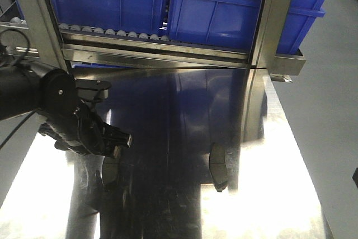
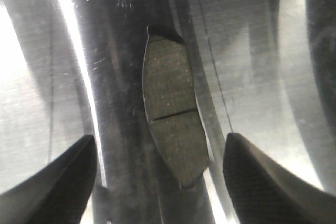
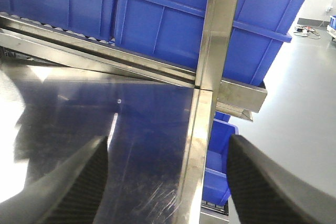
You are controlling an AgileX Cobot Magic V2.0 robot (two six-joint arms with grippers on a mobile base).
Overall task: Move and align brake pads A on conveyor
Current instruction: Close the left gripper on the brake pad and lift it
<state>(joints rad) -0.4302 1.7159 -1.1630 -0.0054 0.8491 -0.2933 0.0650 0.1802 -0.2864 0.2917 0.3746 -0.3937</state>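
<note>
Seeing left gripper (image 2: 160,141) spread apart, brake pad (image 2: 170,114) lying below its fingers (image 2: 52,182) on steel tabletop (image 2: 252,51), touching neither. Spotting second pad (image 1: 218,167) well right of it, nothing between. Reading right gripper (image 3: 167,148) jaws wide, facing rack post (image 3: 223,24) and blue bins (image 3: 157,19).

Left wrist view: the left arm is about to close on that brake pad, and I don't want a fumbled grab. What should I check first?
1. The left gripper is open: ok.
2. The brake pad sits below its fingers: ok.
3. The pad lies flat on the steel tabletop, grooved face up: ok.
4. The gripper is low enough to catch the pad's edges: not ok, it is still too high.
5. The right gripper is open and empty: ok.
6. The conveyor is in view for the drop: ok.
</note>
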